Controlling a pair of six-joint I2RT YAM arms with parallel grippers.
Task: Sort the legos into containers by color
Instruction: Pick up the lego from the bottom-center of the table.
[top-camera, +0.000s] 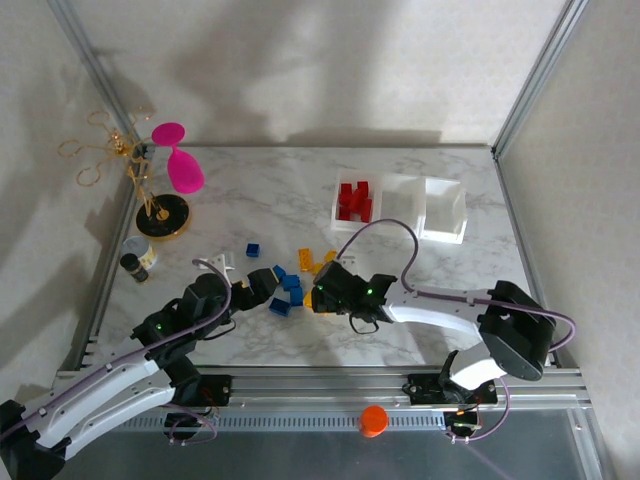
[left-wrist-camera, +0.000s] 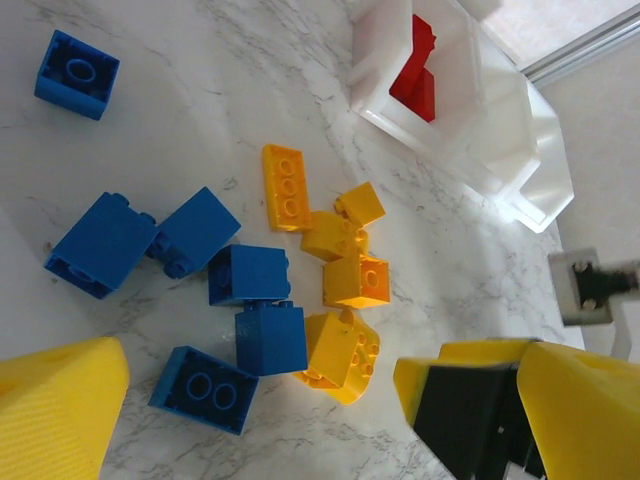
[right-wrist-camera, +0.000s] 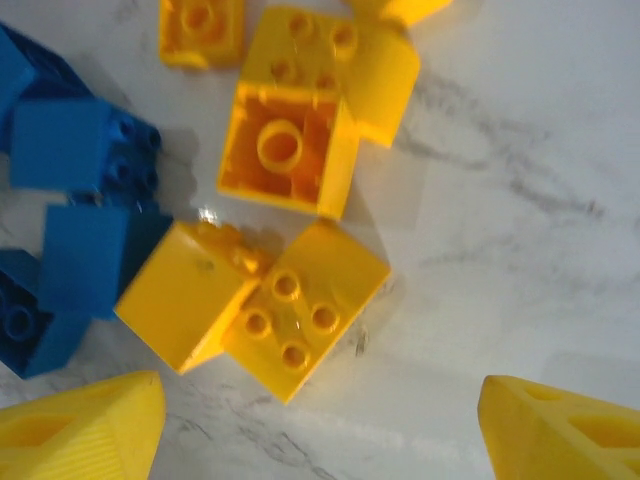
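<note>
My right hand (right-wrist-camera: 320, 395) hangs spread wide over glossy yellow bricks (right-wrist-camera: 285, 320) on the marble-veined desk (right-wrist-camera: 520, 200). Up close, one brick lies upturned, showing its hollow underside and round tube. My left hand (left-wrist-camera: 255, 365) is wide too, holding nothing, above squarish blue bricks (left-wrist-camera: 250, 275) just beside the yellow ones. From the top camera, red bricks (top-camera: 353, 200) sit in the leftmost bin of the clear, white-rimmed containers (top-camera: 445, 232), well apart from the loose pile.

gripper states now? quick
Left gripper: open, empty.
Right gripper: open, empty, over yellow legos.
</note>
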